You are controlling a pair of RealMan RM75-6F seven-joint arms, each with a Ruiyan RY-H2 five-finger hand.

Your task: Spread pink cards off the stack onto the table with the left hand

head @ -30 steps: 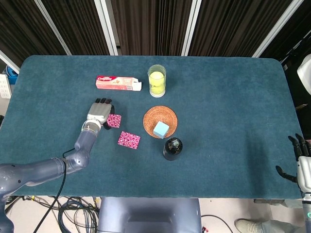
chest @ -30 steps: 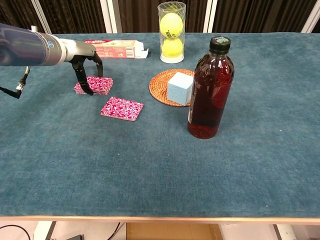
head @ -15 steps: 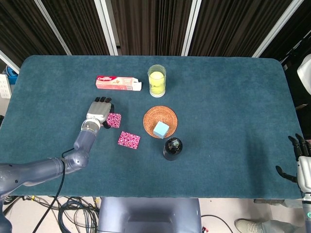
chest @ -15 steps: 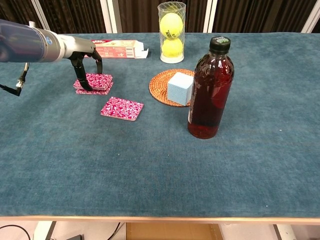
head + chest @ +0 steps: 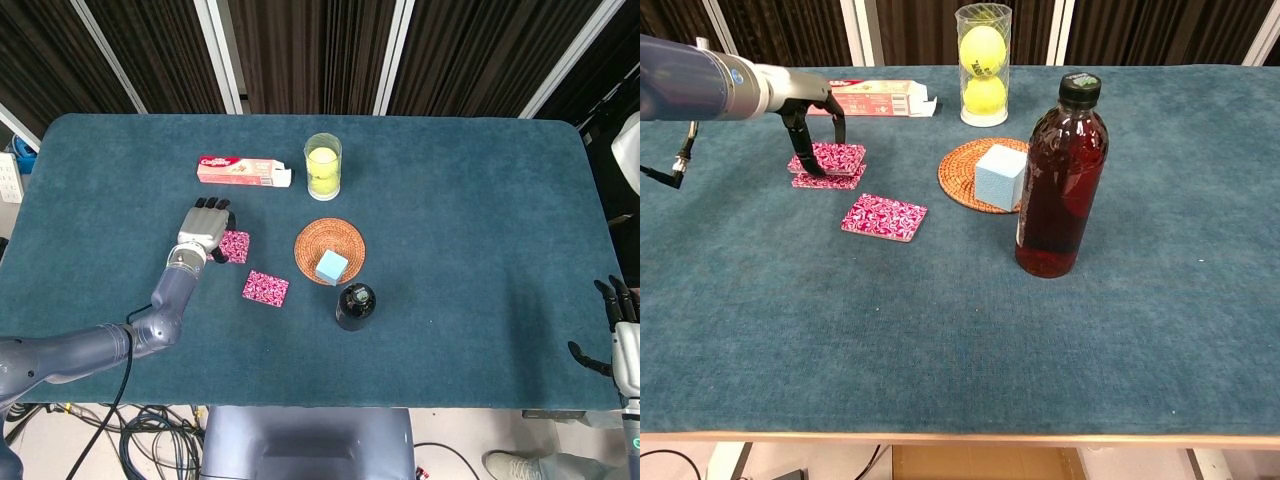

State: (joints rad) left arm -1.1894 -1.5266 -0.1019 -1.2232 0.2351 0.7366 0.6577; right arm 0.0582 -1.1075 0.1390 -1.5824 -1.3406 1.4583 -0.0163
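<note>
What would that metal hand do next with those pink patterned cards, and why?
Probably carry the top cards aside and lay them on bare cloth. The left hand has its fingertips on the pink patterned card stack, whose upper cards it holds just above the lower ones, and one pink pile already lies apart.

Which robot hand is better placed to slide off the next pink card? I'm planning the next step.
The left robot hand: its fingers already hold the pink card stack's upper cards. The right robot hand hangs off the table's right edge, away from the cards.
</note>
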